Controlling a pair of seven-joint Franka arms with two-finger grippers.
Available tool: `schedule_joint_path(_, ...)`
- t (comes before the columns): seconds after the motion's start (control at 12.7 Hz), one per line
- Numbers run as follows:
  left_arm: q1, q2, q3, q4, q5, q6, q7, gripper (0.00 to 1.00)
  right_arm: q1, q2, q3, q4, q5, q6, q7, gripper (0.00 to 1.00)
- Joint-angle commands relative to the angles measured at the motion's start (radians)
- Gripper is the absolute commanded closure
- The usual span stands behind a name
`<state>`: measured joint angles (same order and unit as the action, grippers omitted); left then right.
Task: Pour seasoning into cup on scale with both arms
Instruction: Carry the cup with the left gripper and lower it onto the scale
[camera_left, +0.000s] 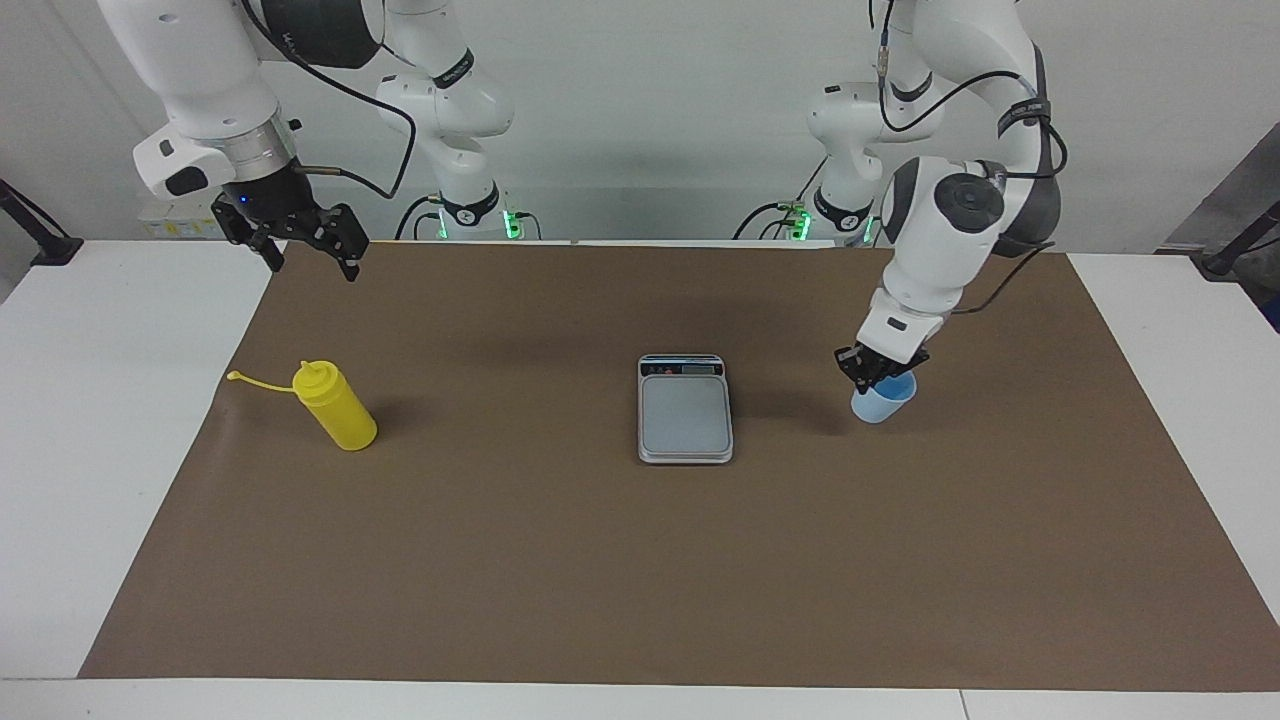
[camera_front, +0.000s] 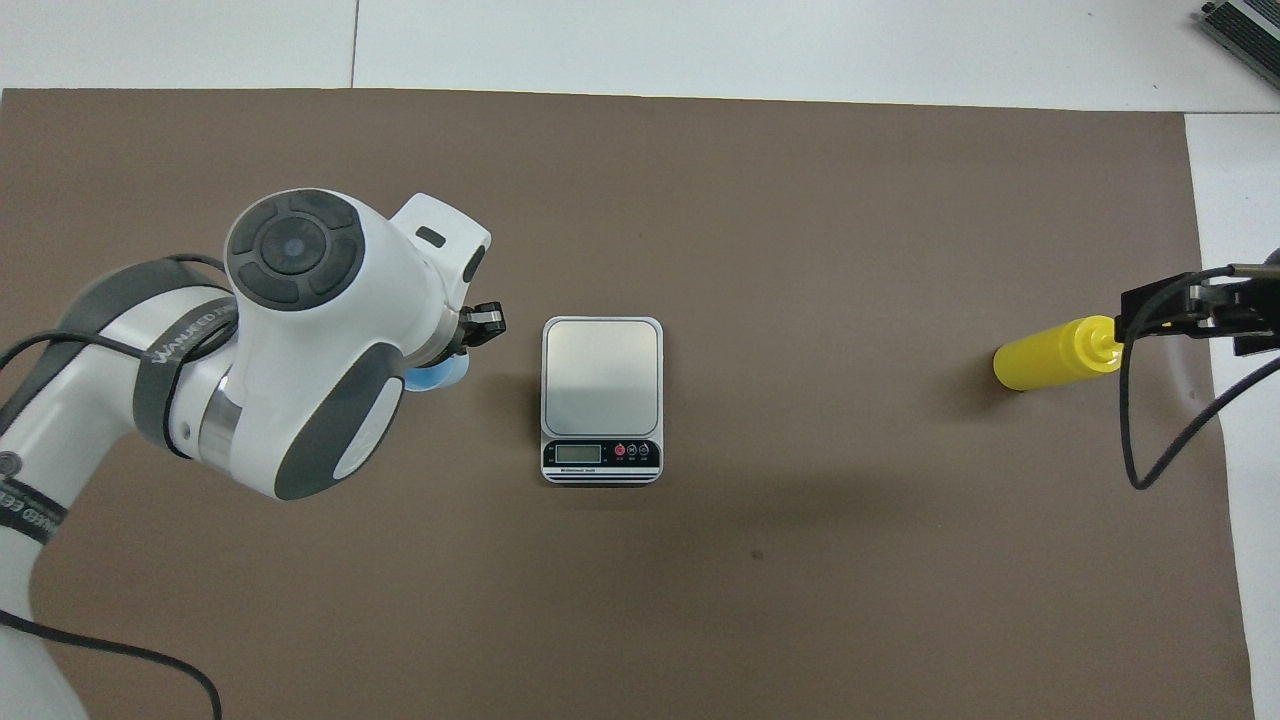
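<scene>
The light blue cup (camera_left: 884, 400) is held up above the brown mat toward the left arm's end, beside the scale (camera_left: 685, 410). My left gripper (camera_left: 878, 368) is closed on the cup's rim; in the overhead view the left gripper (camera_front: 476, 332) and wrist hide most of the cup (camera_front: 440, 378). The yellow seasoning bottle (camera_left: 337, 407) stands upright toward the right arm's end, its cap strap (camera_left: 262, 383) hanging out sideways. My right gripper (camera_left: 305, 252) is open and empty, raised in the air; seen from overhead, the right gripper (camera_front: 1190, 305) is over the bottle's (camera_front: 1050, 353) nozzle. The scale's plate (camera_front: 602, 375) is bare.
The brown mat (camera_left: 640, 580) covers most of the white table (camera_left: 110, 420). The scale's display strip (camera_front: 602, 455) faces the robots. A black cable (camera_front: 1150, 440) hangs from the right wrist near the bottle.
</scene>
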<state>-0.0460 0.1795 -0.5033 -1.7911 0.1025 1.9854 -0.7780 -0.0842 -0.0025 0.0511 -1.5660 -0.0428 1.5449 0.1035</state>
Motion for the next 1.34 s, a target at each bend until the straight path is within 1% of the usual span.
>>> schedule_joint_path(0.0,0.006,0.031,-0.069,0.033,0.031,-0.008,-0.084,1.0,-0.02,-0.01,-0.008,-0.011,0.021,0.001,0.015,0.0)
schedule_joint_path(0.24,0.006,0.049,-0.116,0.032,0.057,0.033,-0.161,1.0,-0.032,-0.008,-0.008,-0.011,0.021,0.0,0.015,0.0)
schedule_joint_path(0.47,-0.001,0.098,-0.156,0.042,0.103,0.033,-0.205,1.0,-0.023,-0.01,-0.001,-0.011,0.02,0.0,0.015,0.0)
schedule_joint_path(0.63,-0.024,0.152,-0.167,0.093,0.141,0.023,-0.236,1.0,-0.02,-0.01,0.003,-0.011,0.02,-0.002,0.007,0.0)
schedule_joint_path(0.71,-0.035,0.164,-0.167,0.102,0.154,0.024,-0.248,1.0,-0.019,-0.01,0.004,-0.011,0.02,-0.003,0.007,0.0)
schedule_joint_path(0.86,-0.087,0.219,-0.165,0.159,0.187,0.018,-0.28,1.0,-0.02,-0.008,0.015,-0.006,0.021,0.001,0.01,0.0)
schedule_joint_path(1.02,-0.11,0.261,-0.165,0.199,0.223,0.009,-0.313,1.0,-0.02,-0.004,0.041,0.003,0.018,0.001,0.015,0.0)
schedule_joint_path(1.26,-0.118,0.273,-0.164,0.213,0.239,0.009,-0.316,1.0,-0.02,-0.001,0.042,0.007,0.02,0.011,0.021,0.0)
